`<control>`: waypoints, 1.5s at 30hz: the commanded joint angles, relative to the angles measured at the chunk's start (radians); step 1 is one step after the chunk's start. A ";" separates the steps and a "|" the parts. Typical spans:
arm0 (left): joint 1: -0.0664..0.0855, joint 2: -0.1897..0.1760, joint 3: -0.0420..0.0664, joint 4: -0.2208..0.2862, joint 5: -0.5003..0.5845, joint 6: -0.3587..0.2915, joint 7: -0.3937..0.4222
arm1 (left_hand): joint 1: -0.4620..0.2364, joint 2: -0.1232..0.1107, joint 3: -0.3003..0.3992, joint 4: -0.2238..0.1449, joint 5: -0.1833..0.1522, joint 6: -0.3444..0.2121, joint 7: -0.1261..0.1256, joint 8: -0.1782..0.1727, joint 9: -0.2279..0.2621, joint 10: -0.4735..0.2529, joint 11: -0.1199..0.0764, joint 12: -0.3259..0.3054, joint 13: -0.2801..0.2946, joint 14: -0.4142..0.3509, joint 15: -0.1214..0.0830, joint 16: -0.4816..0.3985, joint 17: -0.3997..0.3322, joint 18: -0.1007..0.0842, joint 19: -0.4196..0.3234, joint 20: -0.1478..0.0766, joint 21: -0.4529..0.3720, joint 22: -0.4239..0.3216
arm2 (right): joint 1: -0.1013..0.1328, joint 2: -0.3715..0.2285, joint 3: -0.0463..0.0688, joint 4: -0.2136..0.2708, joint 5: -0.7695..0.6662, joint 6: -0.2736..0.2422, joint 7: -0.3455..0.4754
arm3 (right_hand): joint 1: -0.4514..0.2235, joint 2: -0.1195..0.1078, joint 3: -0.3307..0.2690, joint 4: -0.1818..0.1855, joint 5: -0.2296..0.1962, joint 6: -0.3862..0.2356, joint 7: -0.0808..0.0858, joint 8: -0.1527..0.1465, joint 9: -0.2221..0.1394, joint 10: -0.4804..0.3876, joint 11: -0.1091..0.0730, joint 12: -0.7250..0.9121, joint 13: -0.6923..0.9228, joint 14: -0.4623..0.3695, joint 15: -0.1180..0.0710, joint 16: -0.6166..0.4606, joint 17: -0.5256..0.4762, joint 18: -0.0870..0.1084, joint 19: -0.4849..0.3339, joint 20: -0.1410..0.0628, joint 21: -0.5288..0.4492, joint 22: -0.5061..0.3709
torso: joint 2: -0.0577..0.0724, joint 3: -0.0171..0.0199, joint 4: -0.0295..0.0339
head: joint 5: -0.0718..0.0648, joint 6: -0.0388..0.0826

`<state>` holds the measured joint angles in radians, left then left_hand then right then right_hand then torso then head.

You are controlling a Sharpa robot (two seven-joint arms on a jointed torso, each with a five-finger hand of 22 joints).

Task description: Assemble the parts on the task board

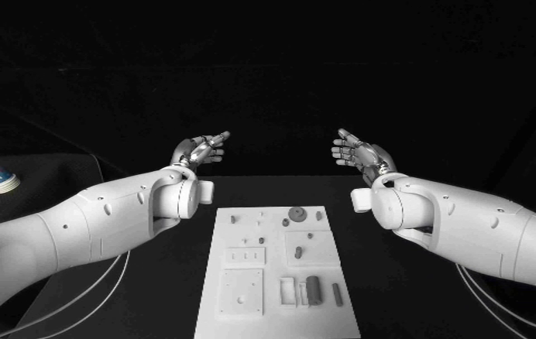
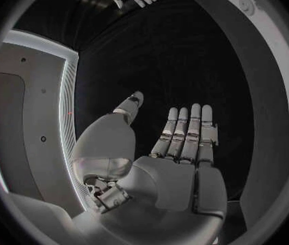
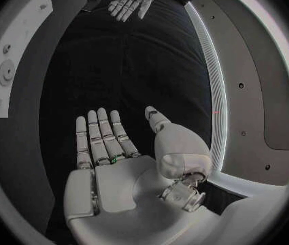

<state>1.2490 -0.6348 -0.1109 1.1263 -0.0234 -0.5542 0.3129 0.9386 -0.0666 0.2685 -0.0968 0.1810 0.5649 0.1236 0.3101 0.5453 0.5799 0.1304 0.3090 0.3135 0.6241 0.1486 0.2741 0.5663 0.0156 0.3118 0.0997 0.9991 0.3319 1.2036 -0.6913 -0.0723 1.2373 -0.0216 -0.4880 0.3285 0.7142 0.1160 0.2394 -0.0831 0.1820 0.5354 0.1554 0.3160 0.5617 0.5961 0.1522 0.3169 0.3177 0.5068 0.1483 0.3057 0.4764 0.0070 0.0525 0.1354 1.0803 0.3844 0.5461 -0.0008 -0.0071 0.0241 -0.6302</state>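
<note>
White, matte plate: the task board (image 1: 280,308) lies flat in the middle of the black bench (image 1: 379,277), long side running away from the robot. It looks like rigid plastic, with recessed pockets and small square panels across its face.

The parts (image 1: 298,214) are small and grey here. Visible: a round disc-like piece near the far end, a few short pegs beside it, and two elongated bar- or cylinder-shaped pieces (image 1: 314,290) in the near corner on the robot's right side. Finer shapes are too small to tell.

Handling, judged: the parts are probably light, stiff and smooth, so likely to slip or roll if nudged. Pinch grips from above look suitable. Take the bars across their short width, near mid-length. Take the disc by its rim. The board itself should stay put unless pushed sideways.

Hands: the left hand (image 1: 201,151) is raised beyond the far end of the board, fingers extended and apart, nothing held. The right hand (image 1: 359,152) mirrors it, palm open, also empty. Both are well apart from the board and the parts. The wrist views confirm flat, released palms.

No part has been grasped yet.
</note>
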 commanded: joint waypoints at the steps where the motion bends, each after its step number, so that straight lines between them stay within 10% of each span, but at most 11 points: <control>1: 0.029 0.024 -0.013 -0.068 -0.039 0.171 -0.129 | 0.007 0.000 0.004 -0.001 0.003 0.004 0.001 0.003 0.002 0.005 0.000 0.004 0.002 0.004 0.001 0.002 0.002 -0.016 0.005 0.000 0.005 0.002 | 0.027 0.018 -0.011 -0.064 -0.048 0.246 -0.133 | 0.047 -0.004 0.012 -0.030 0.002 0.010 0.002 0.010 0.008 0.013 0.004 0.012 0.007 0.017 0.004 0.014 0.008 -0.007 0.002 0.003 0.009 0.007 | 0.000 0.0000 0.0000 | 0.000 0.000; 9: 0.070 0.054 -0.035 -0.159 -0.051 0.239 -0.186 | 0.016 0.009 0.006 -0.001 0.003 0.014 0.007 0.015 0.008 0.026 0.007 0.022 0.010 0.029 0.002 0.019 0.004 -0.016 0.009 -0.001 0.012 0.006 | 0.070 0.042 -0.030 -0.157 -0.065 0.371 -0.206 | 0.283 -0.089 0.031 -0.046 0.001 0.061 0.006 0.042 0.029 0.088 0.008 0.055 0.021 0.131 0.007 0.067 0.041 -0.007 0.056 -0.009 0.080 0.046 | 0.000 0.0000 0.0000 | 0.000 0.000; 12: 0.071 0.054 -0.035 -0.161 -0.052 0.241 -0.187 | 0.042 0.013 0.003 -0.004 0.004 0.118 0.030 0.067 0.035 0.153 0.025 0.076 0.028 0.163 0.009 0.064 0.019 -0.004 0.082 -0.023 0.055 0.022 | 0.076 0.046 -0.033 -0.170 -0.067 0.389 -0.217 | 0.339 -0.110 0.026 -0.040 0.002 0.115 0.007 0.061 0.039 0.172 0.009 0.084 0.028 0.223 0.006 0.103 0.062 -0.007 0.111 -0.020 0.120 0.058 | 0.000 0.0000 0.0000 | 0.000 0.000; 13: 0.070 0.001 -0.058 -0.097 -0.098 0.335 -0.204 | 0.052 0.016 0.005 -0.005 0.004 0.141 0.034 0.075 0.038 0.177 0.030 0.081 0.028 0.195 0.009 0.072 0.024 0.001 0.100 -0.029 0.064 0.024 | 0.049 0.068 -0.033 -0.257 -0.593 0.331 -0.197 | 0.362 -0.116 0.028 -0.041 0.002 0.125 0.007 0.061 0.040 0.210 0.009 0.094 0.030 0.264 0.002 0.122 0.072 -0.007 0.140 -0.026 0.134 0.060 | -0.003 -0.0016 -0.0025 | 0.010 -0.033; 18: 0.070 -0.034 -0.064 -0.044 -0.151 0.409 -0.191 | 0.124 0.017 0.023 -0.009 0.005 0.275 0.033 0.100 0.051 0.377 0.021 0.134 0.038 0.333 -0.006 0.095 0.048 0.027 0.208 -0.046 0.095 0.025 | 0.041 0.080 -0.032 -0.271 -0.757 0.318 -0.193 | 0.406 -0.127 0.031 -0.039 0.002 0.168 0.005 0.069 0.046 0.315 0.005 0.122 0.033 0.341 -0.007 0.152 0.092 -0.001 0.209 -0.038 0.152 0.057 | -0.001 -0.0017 0.0032 | 0.011 -0.030; 26: 0.070 -0.082 -0.063 0.048 -0.229 0.443 -0.181 | 0.143 0.014 0.026 -0.008 0.004 0.343 0.029 0.109 0.053 0.490 0.005 0.151 0.038 0.420 -0.021 0.117 0.070 0.045 0.281 -0.053 0.112 0.024 | 0.041 0.086 -0.032 -0.271 -0.947 0.263 -0.184 | 0.448 -0.148 0.029 -0.038 0.002 0.264 0.003 0.090 0.059 0.412 -0.006 0.132 0.027 0.477 -0.029 0.211 0.129 0.032 0.341 -0.055 0.178 0.048 | 0.019 -0.0076 0.0142 | 0.006 -0.028; 35: 0.070 -0.161 -0.062 0.171 -0.219 0.378 -0.163 | 0.248 0.011 0.062 -0.026 0.004 0.395 0.024 0.099 0.053 0.587 -0.013 0.164 0.043 0.556 -0.052 0.161 0.119 0.079 0.409 -0.068 0.157 0.032 | 0.039 0.128 -0.031 -0.276 -1.168 0.256 -0.197 | 0.493 -0.189 -0.005 -0.035 0.001 0.256 0.011 0.017 0.038 0.618 -0.059 0.276 0.115 0.753 -0.119 0.404 0.275 0.124 0.633 -0.082 0.277 0.053 | 0.062 -0.0124 0.0262 | -0.011 -0.009; 45: 0.073 -0.168 -0.058 0.220 -0.218 0.385 -0.153 | 0.249 -0.001 0.061 -0.023 0.002 0.399 0.025 0.098 0.053 0.588 -0.012 0.162 0.042 0.557 -0.052 0.159 0.121 0.079 0.412 -0.067 0.156 0.031 | 0.037 0.205 -0.030 -0.309 -1.334 0.257 -0.245 | 0.521 -0.180 -0.081 -0.026 0.001 0.262 0.011 -0.008 0.014 0.688 -0.148 0.660 0.412 0.840 -0.218 0.833 0.589 0.194 0.834 -0.122 0.483 0.127 | 0.115 -0.0317 0.0566 | -0.036 0.016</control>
<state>1.3192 -0.8028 -0.1709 1.3382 -0.2369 -0.1655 0.1376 1.1843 -0.0604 0.3261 -0.1226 0.1810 0.9557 0.1498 0.4122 0.5986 1.1632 0.1175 0.4678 0.3554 1.1757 0.0966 0.4300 0.6863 0.0787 0.7170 0.0304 1.1531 0.3630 1.2423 -0.4931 -0.1031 0.9305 -1.2353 -0.2254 0.1185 1.2270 -0.0632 0.1603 -0.1089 0.1820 0.7955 0.1658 0.3114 0.5765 1.2842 0.0092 0.9625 0.7191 1.3449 -0.0614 1.1242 1.0559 0.1929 0.8808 0.0151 1.5551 0.5073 0.6365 -0.0250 0.0384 -0.0090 -0.6218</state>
